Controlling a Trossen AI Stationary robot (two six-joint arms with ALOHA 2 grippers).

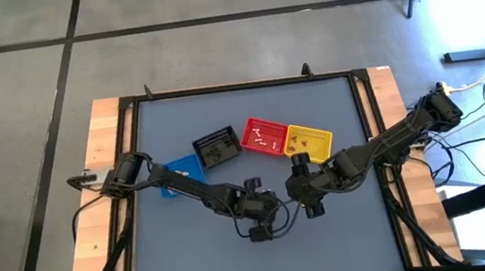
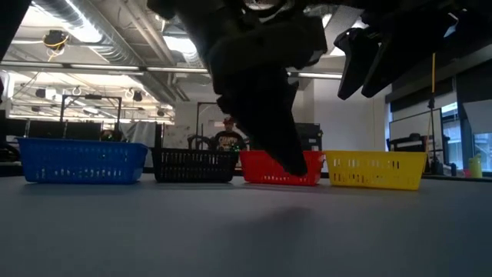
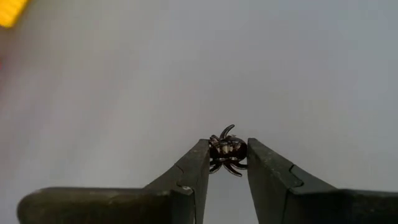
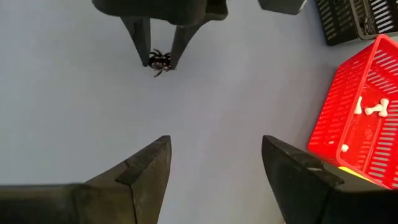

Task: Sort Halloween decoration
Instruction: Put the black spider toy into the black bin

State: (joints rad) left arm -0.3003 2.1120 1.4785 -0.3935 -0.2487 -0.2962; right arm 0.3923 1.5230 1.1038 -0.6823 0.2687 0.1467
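Spider trinket (image 3: 226, 149) sits clamped between the left gripper (image 3: 226, 157) fingertips, legs protruding forward. Right gripper (image 4: 214, 163), fingers spread and empty, hovers just beside it.

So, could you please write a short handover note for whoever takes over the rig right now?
Left gripper: shut on a small black spider, low over the mat, in front of the baskets.
Right gripper: open and empty, hovering beside it.
Done: white bone-like trinkets lie in the red basket; some dark bits sit in the yellow basket.
Left: drop the spider in a basket; which one is unclear.
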